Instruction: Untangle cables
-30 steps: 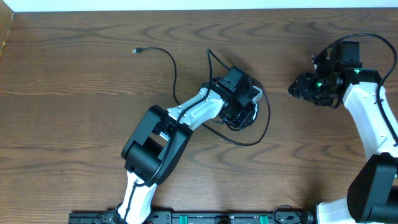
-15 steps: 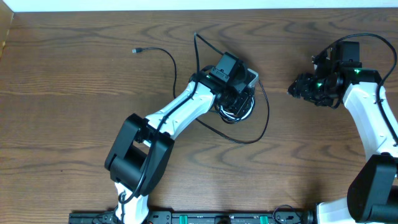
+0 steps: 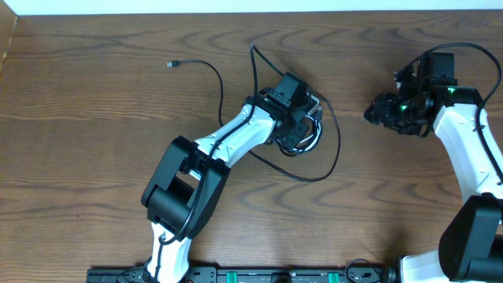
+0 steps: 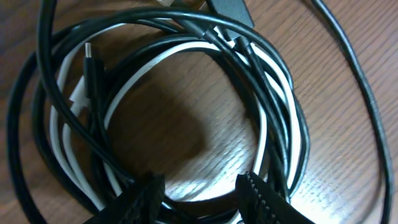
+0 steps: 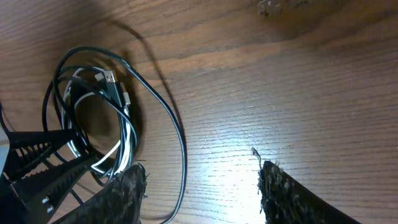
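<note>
The cables (image 3: 297, 135) lie mid-table as a tangled coil of black cords and one white cord. My left gripper (image 3: 303, 124) is down on the coil. In the left wrist view the coil (image 4: 186, 93) fills the frame. The left gripper (image 4: 200, 183) is open, and its fingers (image 4: 144, 196) straddle the coil's near strands without clamping them. A black cord loops out to the right (image 3: 336, 145). Another runs left to a small plug (image 3: 171, 64). My right gripper (image 3: 369, 115) is open and empty, clear of the coil on its right. It hovers over bare wood (image 5: 202, 168), with the coil (image 5: 93, 118) at left.
The wooden table (image 3: 94, 157) ends at a pale edge along the back (image 3: 236, 6). The left arm's own cable loops up behind the left gripper. The right arm (image 3: 464, 141) stands along the right side.
The left arm swung towards the back and left, then eased a little to the right, shifting the coil and the arm's own cable loop with it. The right arm has not moved.
</note>
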